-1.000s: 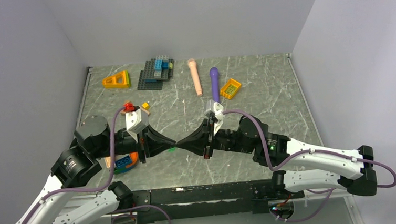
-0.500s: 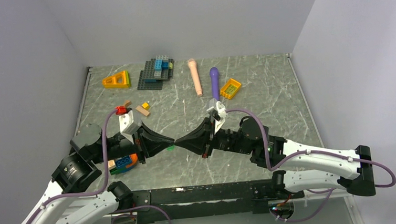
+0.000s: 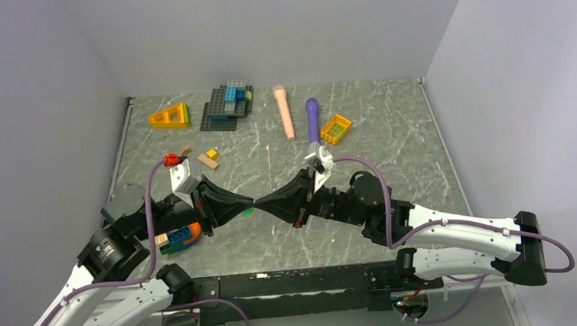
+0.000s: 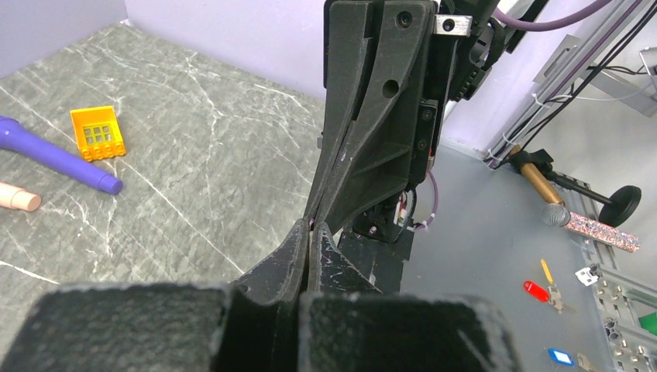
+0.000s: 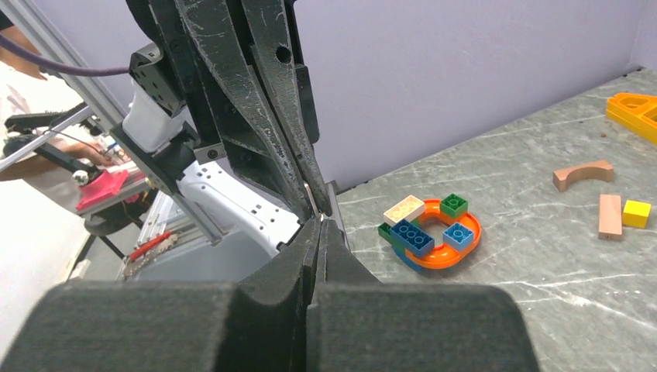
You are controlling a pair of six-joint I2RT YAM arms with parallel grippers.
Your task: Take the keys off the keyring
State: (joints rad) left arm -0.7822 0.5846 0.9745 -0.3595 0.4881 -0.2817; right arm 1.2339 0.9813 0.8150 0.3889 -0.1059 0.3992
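My left gripper [image 3: 250, 203] and right gripper [image 3: 259, 203] meet tip to tip high above the middle of the table. Both are shut. In the left wrist view, my own fingertips [image 4: 310, 230] pinch a tiny pale glint, with the right gripper [image 4: 364, 139] directly ahead. In the right wrist view, my fingertips [image 5: 319, 225] hold a similar small glint against the left gripper [image 5: 263, 116]. The keyring is almost wholly hidden between the tips. A small green piece [image 3: 247, 210] shows just below them. I cannot make out any keys.
An orange ring of toy bricks [image 3: 177, 237] lies by the left arm, also in the right wrist view [image 5: 431, 229]. Small wooden blocks [image 3: 207, 158] and a yellow cube [image 3: 169, 159] lie behind it. A grey baseplate [image 3: 228, 106], a yellow wedge [image 3: 170, 116], peach [image 3: 284, 111] and purple [image 3: 312, 121] cylinders and a yellow window brick [image 3: 336, 128] lie at the back.
Both grippers stay shut tip to tip, and the meeting point has drifted slightly away from the bases. The left wrist has swung slightly to the left, uncovering more of the wooden blocks.
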